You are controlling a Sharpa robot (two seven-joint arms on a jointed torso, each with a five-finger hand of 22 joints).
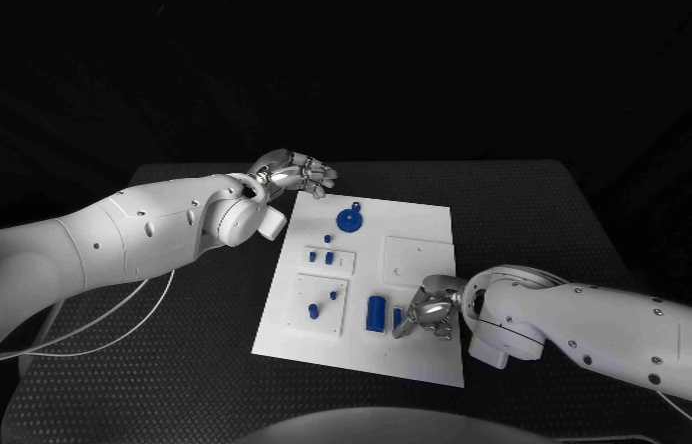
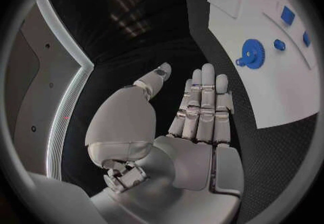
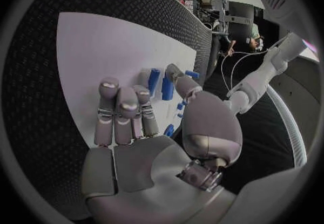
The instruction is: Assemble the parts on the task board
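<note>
The right hand [image 1: 428, 310] hovers over the near right part of the white task board [image 1: 418, 274], fingers partly curled and holding nothing, at about five o'clock from the board's centre. Just beside its fingertips lie two blue cylinders [image 1: 376, 312]. Small blue pegs [image 1: 320, 258] stand further in, near nine o'clock. A blue gear [image 1: 351, 219] sits toward twelve o'clock. The left hand [image 1: 296, 175] hangs off the board's far left corner, at eleven o'clock, fingers extended, empty.
</note>
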